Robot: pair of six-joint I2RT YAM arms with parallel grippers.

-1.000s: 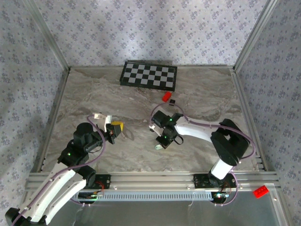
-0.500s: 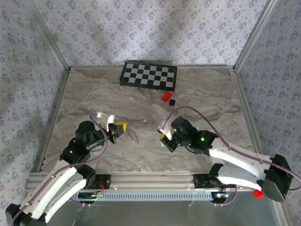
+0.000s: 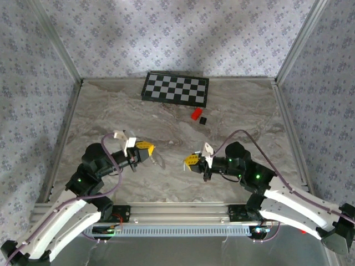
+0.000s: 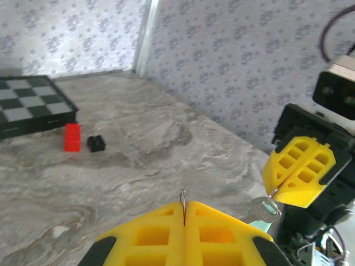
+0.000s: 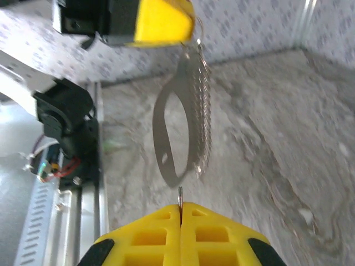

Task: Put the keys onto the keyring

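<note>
The key (image 4: 265, 210) is clenched at the tips of the right gripper (image 4: 276, 192), which has been swung round to face the left gripper (image 4: 183, 210). There the keyring (image 5: 176, 138) is pinched and dangles above the table (image 3: 244, 111). The two are brought near but remain apart, so threading is judged next.
</note>
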